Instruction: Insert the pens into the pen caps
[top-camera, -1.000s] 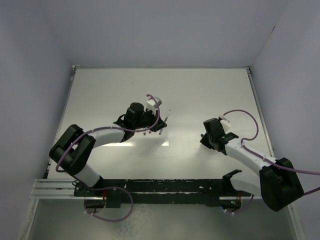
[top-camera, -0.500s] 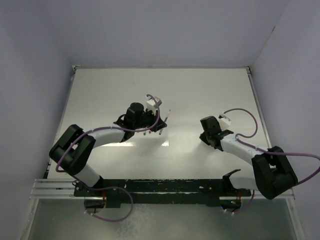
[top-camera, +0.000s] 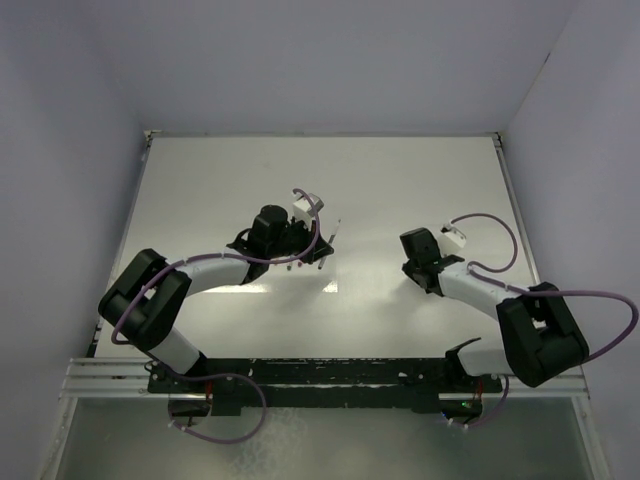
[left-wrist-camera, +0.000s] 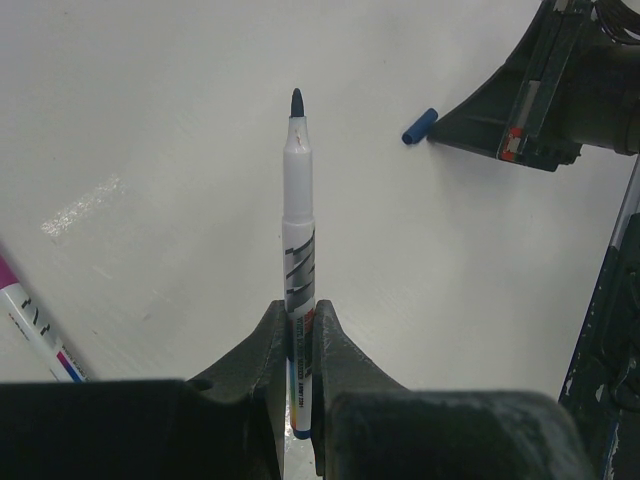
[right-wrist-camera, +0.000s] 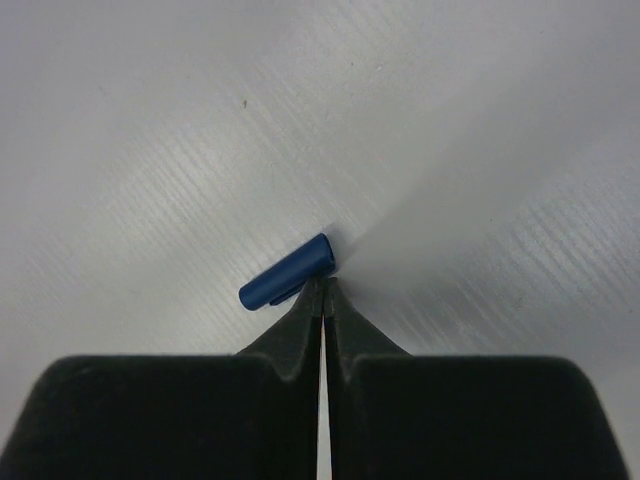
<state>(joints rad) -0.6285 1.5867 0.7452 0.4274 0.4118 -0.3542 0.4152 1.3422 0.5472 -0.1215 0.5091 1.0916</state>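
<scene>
My left gripper (left-wrist-camera: 300, 318) is shut on a whitish pen (left-wrist-camera: 297, 220) with a dark blue tip, holding it above the table with the tip pointing away from the wrist. In the top view this gripper (top-camera: 318, 246) is left of centre. A dark blue pen cap (right-wrist-camera: 285, 272) lies on the table. My right gripper (right-wrist-camera: 323, 284) is shut with nothing between the jaws, and its tips touch the cap's near side. The cap (left-wrist-camera: 420, 125) also shows in the left wrist view, next to the right gripper (left-wrist-camera: 470, 125). In the top view the right gripper (top-camera: 408, 268) is right of centre.
A second pen (left-wrist-camera: 35, 335) with a magenta end lies at the lower left of the left wrist view. A small whitish patch of glare lies between the arms. The second pen's magenta end is a cap. Walls enclose the white table (top-camera: 400, 180) on three sides.
The right arm's elbow has swung left and its wrist has shifted slightly away from the base. The left arm and its pen have not moved.
</scene>
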